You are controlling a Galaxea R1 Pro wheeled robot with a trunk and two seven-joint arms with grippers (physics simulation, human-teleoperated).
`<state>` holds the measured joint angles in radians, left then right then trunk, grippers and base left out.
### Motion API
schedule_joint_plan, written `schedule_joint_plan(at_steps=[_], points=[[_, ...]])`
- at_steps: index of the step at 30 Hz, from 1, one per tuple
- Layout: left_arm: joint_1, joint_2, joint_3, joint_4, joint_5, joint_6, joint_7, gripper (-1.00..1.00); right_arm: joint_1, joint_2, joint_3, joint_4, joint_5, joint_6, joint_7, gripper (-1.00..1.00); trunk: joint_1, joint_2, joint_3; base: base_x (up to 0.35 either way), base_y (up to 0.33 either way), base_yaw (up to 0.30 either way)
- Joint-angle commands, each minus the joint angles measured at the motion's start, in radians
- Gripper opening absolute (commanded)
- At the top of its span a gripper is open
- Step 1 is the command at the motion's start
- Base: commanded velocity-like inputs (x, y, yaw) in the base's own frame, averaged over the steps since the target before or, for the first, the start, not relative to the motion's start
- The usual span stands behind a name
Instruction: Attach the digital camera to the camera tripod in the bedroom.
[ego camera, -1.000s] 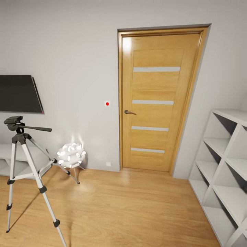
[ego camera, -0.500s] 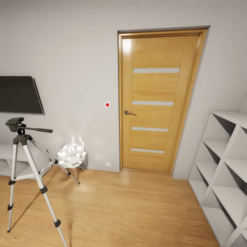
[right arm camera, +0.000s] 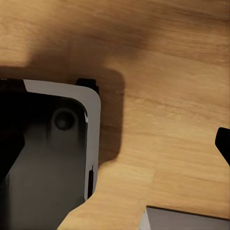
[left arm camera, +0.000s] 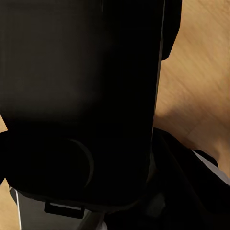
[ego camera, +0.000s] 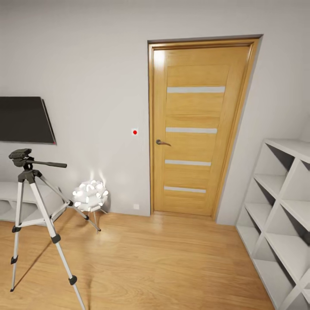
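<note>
Silver metal-legged camera tripod (ego camera: pixel 36 215) with matt black joints stands on smooth, faintly glossy light wood floor (ego camera: pixel 163 262); the satin oak door (ego camera: pixel 196 129) gleams.

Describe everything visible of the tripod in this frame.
The tripod stands upright on the wood floor at the head view's left, below the wall TV. Its three spread legs look like silver metal with black joints and feet, braced near mid-height. A black head on top carries a long pan handle pointing toward the door side. Nothing is mounted on it. One rear leg ends beside the white spiky lamp.
</note>
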<state>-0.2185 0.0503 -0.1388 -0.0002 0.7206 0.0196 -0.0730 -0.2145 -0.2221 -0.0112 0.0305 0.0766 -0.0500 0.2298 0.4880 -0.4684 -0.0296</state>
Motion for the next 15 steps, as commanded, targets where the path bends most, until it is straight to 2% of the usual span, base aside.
schedule_joint_plan(at_steps=[1, 10, 15], points=[[-0.001, 0.001, -0.008, 0.000, 0.010, 0.002, -0.005, -1.00, -0.002, 0.000, -0.001, 0.003, 0.008, -0.005, 0.002, 1.00, -0.003, 0.005, 0.001, 0.000, 0.000, 0.000], [-0.001, 0.001, -0.008, 0.000, 0.011, 0.002, -0.005, -1.00, -0.002, 0.000, -0.001, 0.003, 0.009, -0.005, 0.002, 1.00, -0.038, 0.068, 0.029, 0.000, 0.000, 0.000], [-0.001, 0.002, -0.008, 0.000, 0.011, 0.002, -0.005, -1.00, -0.002, 0.000, -0.001, 0.003, 0.009, -0.005, 0.002, 1.00, -0.038, 0.068, 0.029, 0.000, 0.000, 0.000]])
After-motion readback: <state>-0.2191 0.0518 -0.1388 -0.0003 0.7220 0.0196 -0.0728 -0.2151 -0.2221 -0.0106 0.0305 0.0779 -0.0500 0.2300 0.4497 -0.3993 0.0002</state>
